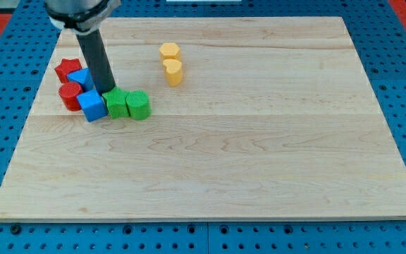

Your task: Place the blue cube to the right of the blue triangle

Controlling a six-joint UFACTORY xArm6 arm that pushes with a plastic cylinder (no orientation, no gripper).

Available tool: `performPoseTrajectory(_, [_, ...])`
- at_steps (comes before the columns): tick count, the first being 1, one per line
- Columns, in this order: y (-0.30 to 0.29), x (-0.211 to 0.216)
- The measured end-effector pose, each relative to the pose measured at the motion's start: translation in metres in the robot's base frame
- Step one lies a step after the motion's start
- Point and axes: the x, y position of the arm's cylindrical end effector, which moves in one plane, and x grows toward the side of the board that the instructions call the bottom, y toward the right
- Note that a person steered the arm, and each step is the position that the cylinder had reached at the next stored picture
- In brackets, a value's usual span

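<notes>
Nearest the camera, the small blue wooden cube (91, 105) touches my tip (108, 91) on its lower left; the blue triangle (81, 77), apparently partly hidden, sits just above; I have no pincer.

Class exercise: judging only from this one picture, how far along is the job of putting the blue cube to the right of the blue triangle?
Done: nothing settled yet. The blue cube sits below and slightly right of the blue triangle, packed among the red blocks and the green block. In hand: my tip is just above and right of the cube, at the cluster. Left: sliding the cube around to the triangle's right side.
</notes>
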Motion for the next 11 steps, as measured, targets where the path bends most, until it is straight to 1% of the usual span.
performPoseTrajectory(1, [0.012, 0.039])
performPoseTrajectory(2, [0.011, 0.042])
performPoseTrajectory(3, [-0.026, 0.067])
performPoseTrajectory(4, [-0.073, 0.062])
performPoseTrajectory(5, [-0.056, 0.059])
performPoseTrajectory(6, [-0.012, 0.065])
performPoseTrajectory(9, [-0.025, 0.005])
performPoseTrajectory(10, [-0.033, 0.014])
performPoseTrajectory(11, [-0.085, 0.019])
